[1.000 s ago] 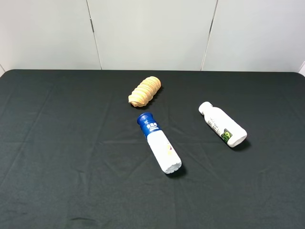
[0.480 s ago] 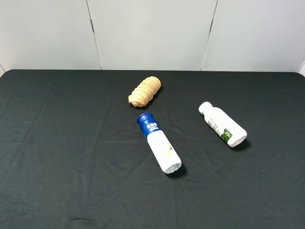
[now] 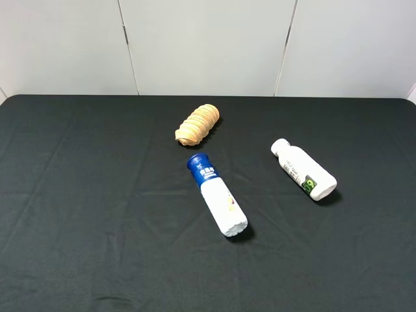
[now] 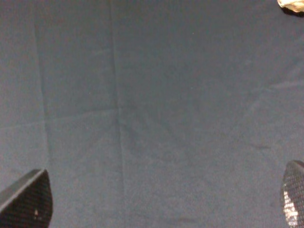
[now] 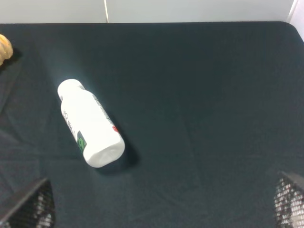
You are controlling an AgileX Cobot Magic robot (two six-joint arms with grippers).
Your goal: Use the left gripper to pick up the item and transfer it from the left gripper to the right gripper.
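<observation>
The item, a small white bottle (image 3: 303, 169) with a white cap and a green patch near its base, lies on its side on the black cloth at the right. It also shows in the right wrist view (image 5: 90, 124). Neither arm shows in the exterior high view. In the left wrist view only the two black fingertips (image 4: 28, 198) of my left gripper (image 4: 164, 202) show, wide apart over bare cloth, far from the bottle. In the right wrist view the fingertips (image 5: 29, 205) of my right gripper (image 5: 161, 204) are wide apart and empty, short of the bottle.
A longer white bottle with a blue cap (image 3: 217, 194) lies on its side in the middle. A tan ridged pastry (image 3: 197, 124) lies behind it; its edge shows in the left wrist view (image 4: 292, 4). A white panelled wall (image 3: 208, 45) stands behind the black-clothed table (image 3: 78, 195).
</observation>
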